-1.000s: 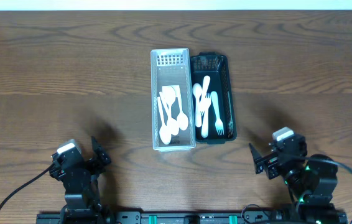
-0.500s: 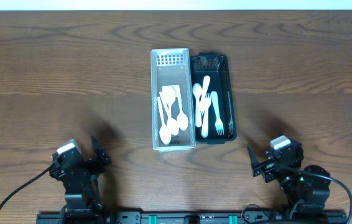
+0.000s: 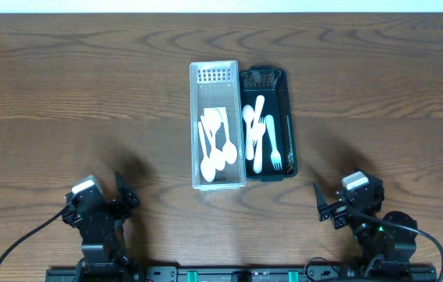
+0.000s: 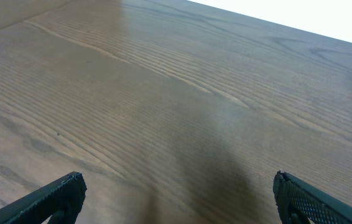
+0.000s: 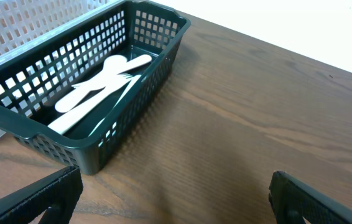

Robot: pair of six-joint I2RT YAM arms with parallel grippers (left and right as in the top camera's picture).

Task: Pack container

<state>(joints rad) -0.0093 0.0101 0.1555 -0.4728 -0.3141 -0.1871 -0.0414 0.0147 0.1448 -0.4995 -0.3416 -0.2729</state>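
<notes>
Wood table [image 3: 65,94], overhead: white basket [image 3: 215,76] and dark green basket [image 3: 262,78] sat touching side by side, mid-table. White spoons [image 3: 218,147] lay in the white one, white cutlery [image 3: 259,137] in the green. Near-left sat the left gripper [image 3: 124,196], near-right the right gripper [image 3: 322,205], both well apart from the baskets; jaw gap unreadable from above. Vs 1 s ago the right gripper had pulled nearer; the rest matched.

Left wrist: fingers [image 4: 58,196] cropped at bottom corners, spread wide, holding nothing. Only a sliver of white basket showed at the right edge.

Right wrist: fingers likewise cropped, wide, empty. Dark green basket sat far-left w/ cutlery partly hidden by its wall; white basket cut off.
</notes>
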